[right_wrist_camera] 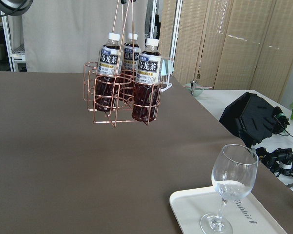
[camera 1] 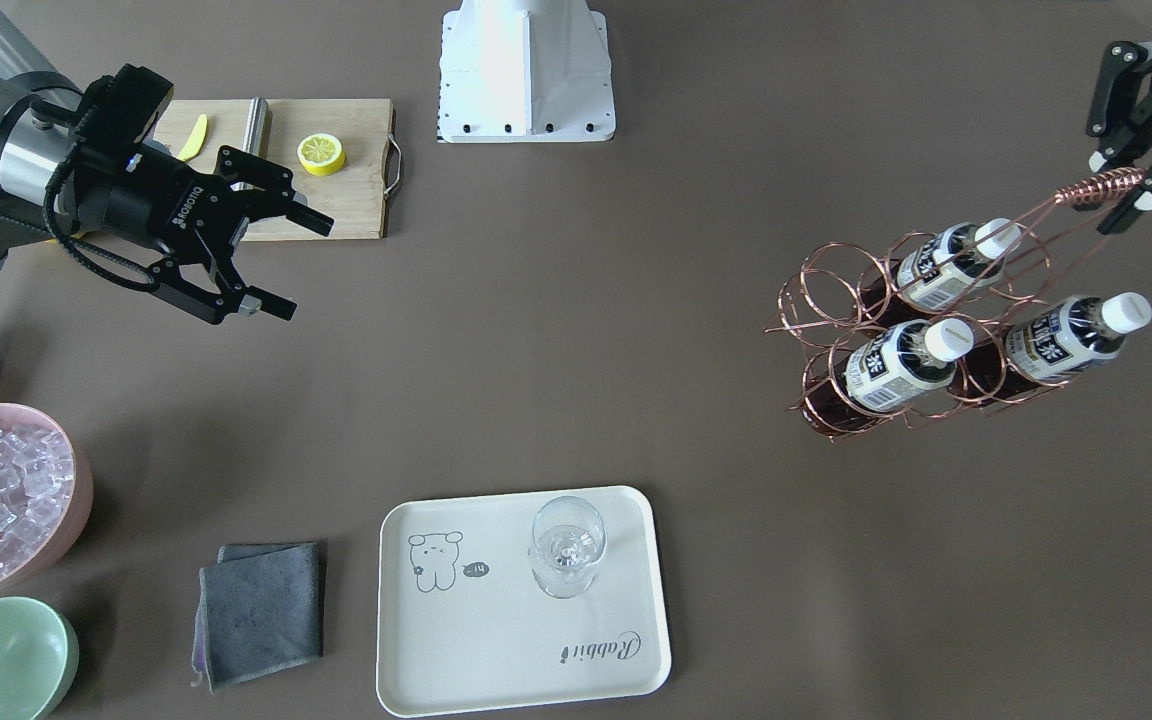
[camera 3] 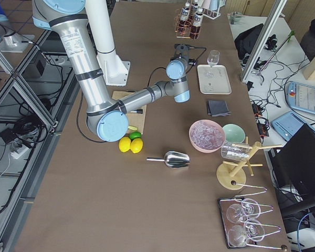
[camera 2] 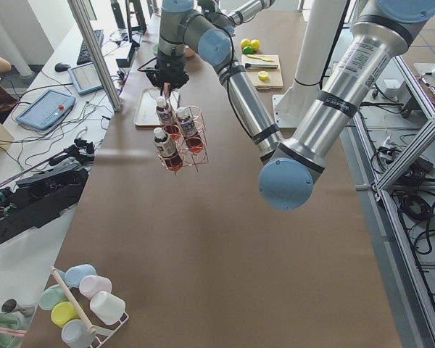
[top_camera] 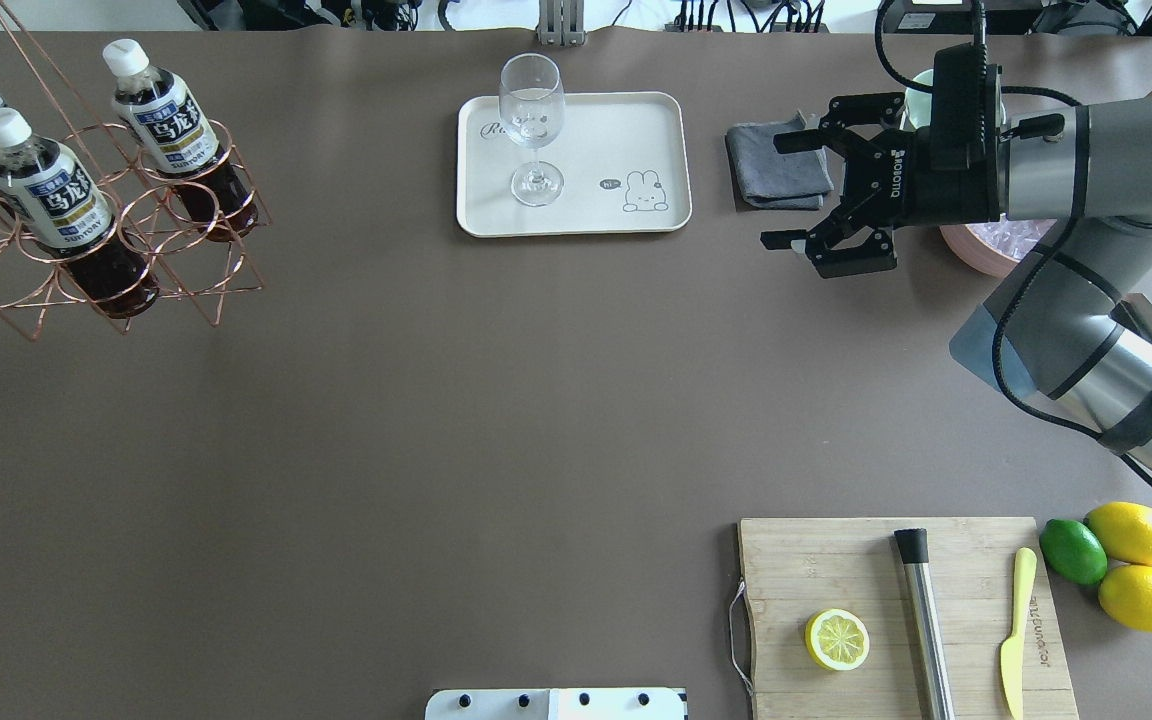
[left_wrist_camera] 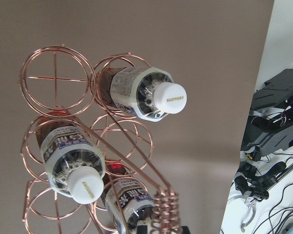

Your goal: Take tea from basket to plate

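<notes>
Left gripper [camera 1: 1118,190]: jaws clamped on the coiled handle [camera 1: 1099,187] of the rose-gold wire basket [camera 1: 804,288], upper right of the front-facing frame. Three white-capped clear plastic tea bottles [camera 1: 901,365] occupy its ring cells. Right gripper [camera 1: 288,265]: jaws apart, above the brown worktop [camera 1: 586,350]. Cream rectangular tray [camera 1: 496,650]: lower centre.

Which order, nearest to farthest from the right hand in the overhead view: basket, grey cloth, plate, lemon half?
1. grey cloth, just beside the right hand, at the table's far edge.
2. plate, further toward the middle, also at the far edge.
3. lemon half, on the cutting board at the near edge.
4. basket, at the far left end.
</notes>
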You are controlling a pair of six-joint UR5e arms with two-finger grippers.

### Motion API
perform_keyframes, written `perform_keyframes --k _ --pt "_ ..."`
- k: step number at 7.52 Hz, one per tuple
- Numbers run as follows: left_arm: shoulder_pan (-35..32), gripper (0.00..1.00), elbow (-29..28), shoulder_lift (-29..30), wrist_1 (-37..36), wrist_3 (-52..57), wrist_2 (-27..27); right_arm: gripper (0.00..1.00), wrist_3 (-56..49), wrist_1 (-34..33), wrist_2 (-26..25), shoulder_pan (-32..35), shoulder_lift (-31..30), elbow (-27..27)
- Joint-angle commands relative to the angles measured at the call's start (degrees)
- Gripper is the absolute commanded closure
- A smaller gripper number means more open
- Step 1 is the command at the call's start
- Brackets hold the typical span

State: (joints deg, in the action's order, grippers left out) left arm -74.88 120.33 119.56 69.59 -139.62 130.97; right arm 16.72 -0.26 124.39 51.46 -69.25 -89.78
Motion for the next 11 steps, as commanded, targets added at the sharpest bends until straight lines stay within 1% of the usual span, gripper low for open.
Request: perform_keyframes --k 1,2,3,4,5,6,7,8,9,11 --pt "12.76 1.0 2.54 4.25 -3.24 -10.11 -8.12 0.01 5.25 8.68 -5.98 -2.66 -0.71 1.62" --pt "18.75 1.0 2.37 7.41 -3.24 -12.93 -12.62 0.01 5.34 10.87 -7.83 -4.25 -0.62 2.93" --pt "22.72 1.0 0.62 11.97 -3.15 -14.53 -12.93 0.01 5.34 12.9 -10.72 -6.61 -0.54 3.2" --pt "25.98 1.0 -1.66 16.28 -3.06 -16.98 -13.19 0.01 5.34 13.44 -11.18 -7.76 -0.19 3.21" --pt "28.88 1.0 -4.29 19.28 -3.06 -17.79 -13.54 0.01 5.34 13.79 -11.19 -8.12 0.08 3.12" --pt "31.35 1.0 -4.4 20.53 -3.15 -19.1 -14.85 0.01 5.26 13.88 -11.53 -9.0 0.34 3.12" --pt "34.16 1.0 -4.66 21.76 -3.32 -20.07 -16.08 0.01 5.25 14.93 -13.02 -9.7 0.61 3.12" --pt "36.36 1.0 -4.75 22.38 -3.41 -21.91 -18.01 0.01 5.34 15.81 -14.77 -10.41 0.61 3.12" --pt "38.04 1.0 -4.84 22.91 -3.41 -22.45 -20.29 0.01 5.26 16.08 -14.96 -10.5 0.61 3.12" --pt "38.41 1.0 -5.72 23.44 -3.33 -23.51 -20.84 0.01 5.25 16.26 -15.49 -10.5 0.69 3.12"
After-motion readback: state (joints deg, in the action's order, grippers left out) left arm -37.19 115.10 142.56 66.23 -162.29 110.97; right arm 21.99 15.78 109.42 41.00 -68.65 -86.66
